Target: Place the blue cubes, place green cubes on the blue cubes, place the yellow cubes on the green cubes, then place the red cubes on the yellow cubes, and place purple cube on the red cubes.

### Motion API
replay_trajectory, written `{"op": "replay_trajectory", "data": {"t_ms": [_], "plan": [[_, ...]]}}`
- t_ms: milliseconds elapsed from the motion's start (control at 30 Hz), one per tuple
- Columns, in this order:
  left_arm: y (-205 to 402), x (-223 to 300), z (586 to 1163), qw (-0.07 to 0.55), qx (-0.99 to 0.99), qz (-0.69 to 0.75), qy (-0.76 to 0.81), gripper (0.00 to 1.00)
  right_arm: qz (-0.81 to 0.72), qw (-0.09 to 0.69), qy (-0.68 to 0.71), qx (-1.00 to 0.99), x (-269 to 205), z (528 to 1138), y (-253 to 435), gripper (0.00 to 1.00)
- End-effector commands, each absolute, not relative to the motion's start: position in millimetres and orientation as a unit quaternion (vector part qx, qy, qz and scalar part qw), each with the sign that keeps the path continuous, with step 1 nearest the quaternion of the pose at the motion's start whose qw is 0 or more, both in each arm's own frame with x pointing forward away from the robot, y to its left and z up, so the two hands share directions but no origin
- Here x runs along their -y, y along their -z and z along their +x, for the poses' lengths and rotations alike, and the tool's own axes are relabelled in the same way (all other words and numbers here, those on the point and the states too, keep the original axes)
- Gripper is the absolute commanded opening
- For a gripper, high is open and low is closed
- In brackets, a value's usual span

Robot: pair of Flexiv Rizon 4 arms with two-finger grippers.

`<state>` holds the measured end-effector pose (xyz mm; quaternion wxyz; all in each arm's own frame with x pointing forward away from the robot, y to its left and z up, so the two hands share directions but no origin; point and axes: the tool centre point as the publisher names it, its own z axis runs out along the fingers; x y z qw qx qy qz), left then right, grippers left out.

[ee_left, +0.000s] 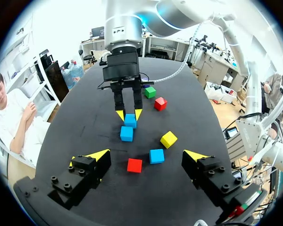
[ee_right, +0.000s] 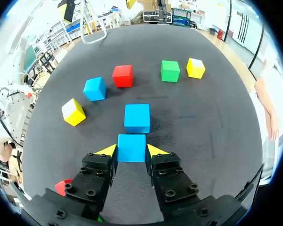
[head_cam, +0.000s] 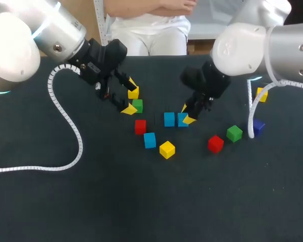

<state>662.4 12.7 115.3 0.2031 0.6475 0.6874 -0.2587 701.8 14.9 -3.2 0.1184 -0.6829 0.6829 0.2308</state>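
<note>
Between the yellow tips of the right gripper [ee_right: 131, 151] sits the held blue cube [ee_right: 131, 147], pinched on two opposite faces, so these jaws are clenched on it. Being a cube, it has no long axis; its faces lie square to the fingers and its top is level. Just to its left stands a second blue cube [head_cam: 169, 119] with its faces parallel, the pair making a short left-right row at mid-table. Nearer than that row lie a red cube [head_cam: 140, 126], a third blue cube [head_cam: 150, 140] slightly askew, and a yellow cube [head_cam: 166, 149] turned diagonally. To the right are a second red cube [head_cam: 215, 143], a green cube [head_cam: 234, 133], a purple cube [head_cam: 258, 126] partly behind a white cable [head_cam: 251, 113], and farther off a second yellow cube [head_cam: 262, 94]. The left gripper [head_cam: 130, 96] hangs left of the row, jaws spread wide and released, holding nothing. By its tips in the head view show a third yellow cube [head_cam: 134, 93] and a second green cube [head_cam: 137, 106]; whether they touch it I cannot tell
</note>
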Motion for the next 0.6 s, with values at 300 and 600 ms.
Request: {"op": "replay_trajectory", "data": {"t_ms": [300,600], "plan": [[-115.7,-12.5,663.0,0.202,-0.688,0.648,0.258,1.00,-0.682,0.117,-0.232,-0.683,-13.8,705.4,3.8,0.00],[-115.7,-12.5,663.0,0.202,-0.688,0.648,0.258,1.00,-0.681,0.115,-0.234,-0.684,-14.5,705.2,5.3,0.16]]}}
